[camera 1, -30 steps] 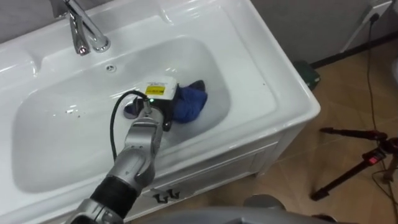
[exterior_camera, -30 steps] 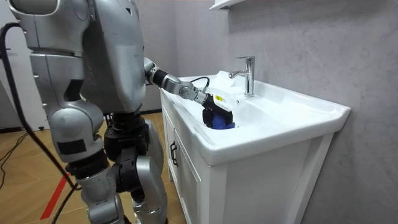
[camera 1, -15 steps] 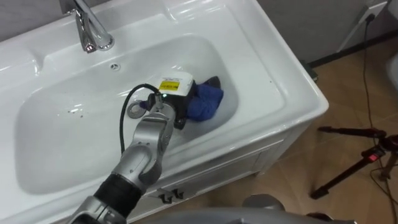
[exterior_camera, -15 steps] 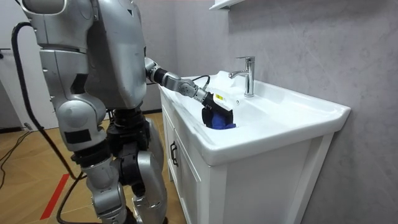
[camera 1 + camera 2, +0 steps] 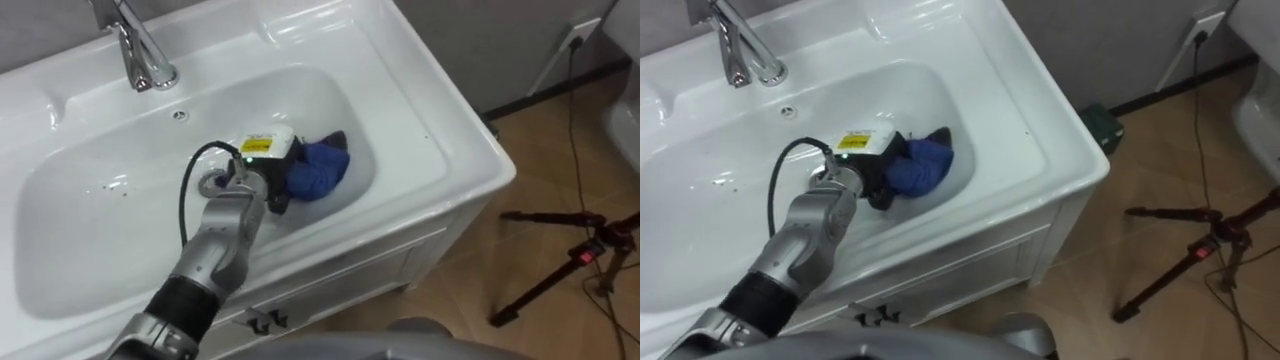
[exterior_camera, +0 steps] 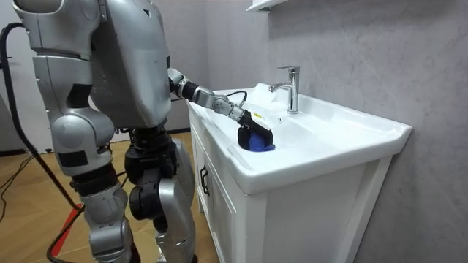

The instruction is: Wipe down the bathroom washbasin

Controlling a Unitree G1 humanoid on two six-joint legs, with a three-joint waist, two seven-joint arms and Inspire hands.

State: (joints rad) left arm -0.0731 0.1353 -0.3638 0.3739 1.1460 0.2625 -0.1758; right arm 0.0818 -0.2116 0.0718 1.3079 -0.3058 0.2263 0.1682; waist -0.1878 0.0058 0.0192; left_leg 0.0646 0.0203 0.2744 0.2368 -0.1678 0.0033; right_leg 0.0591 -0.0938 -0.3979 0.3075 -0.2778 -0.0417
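Note:
The white basin (image 5: 100,225) lies below me, with a chrome faucet (image 5: 140,55) at its back rim. My left arm reaches in from the lower left. My left hand (image 5: 262,168), dark with a white label on its back, rests against the bowl's right side. Its fingers are curled on a bunched blue cloth (image 5: 320,170), which sits on the bowl's right slope. In the room view I stand at the cabinet's left, and the left hand (image 6: 252,123) holds the cloth (image 6: 257,144) just inside the front rim, in front of the faucet (image 6: 291,88).
The basin's wide flat rim (image 5: 440,150) tops a white cabinet (image 6: 219,212). An overflow hole (image 5: 180,115) sits below the faucet. On the wooden floor to the right stand a black tripod (image 5: 565,265) and a green box (image 5: 1100,128). A wall socket (image 5: 578,35) has a cable.
The left hand and the blue cloth stay at almost the same spot on the bowl's right side. The eye view has shifted a little, and the robot's legs have shifted in the room view.

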